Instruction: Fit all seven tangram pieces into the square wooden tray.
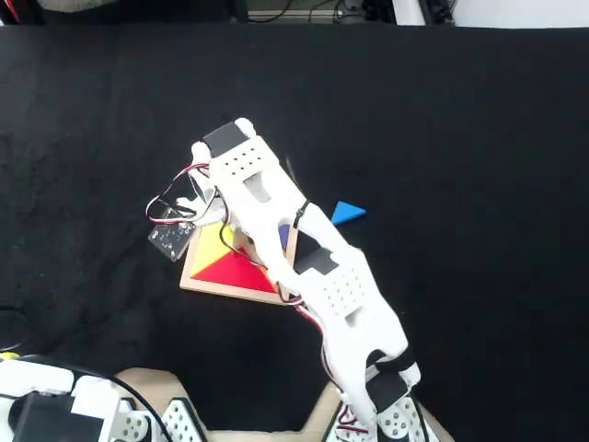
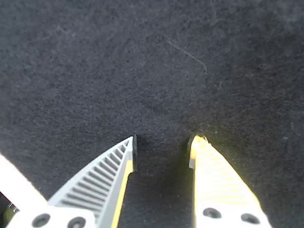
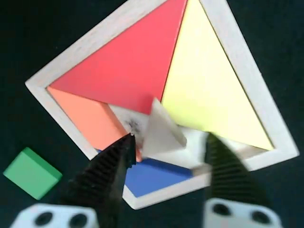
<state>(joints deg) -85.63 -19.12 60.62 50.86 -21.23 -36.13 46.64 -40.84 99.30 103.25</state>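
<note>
Straddling one white triangle [image 3: 159,128], right gripper [image 3: 170,137] gapes over four-piece tray [image 3: 247,71]; left gripper [image 2: 165,138] gapes too.

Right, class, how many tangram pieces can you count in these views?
7. In the tray: red triangle, yellow triangle, orange piece, dark blue piece, white triangle tilted up. On the cloth: green square, light blue triangle. The right arm may hide more.

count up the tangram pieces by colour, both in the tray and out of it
red piece: 1
yellow piece: 1
orange piece: 1
white piece: 1
green piece: 1
blue: 2, a blue piece in the tray and a blue triangle on the cloth
total: 7
</note>
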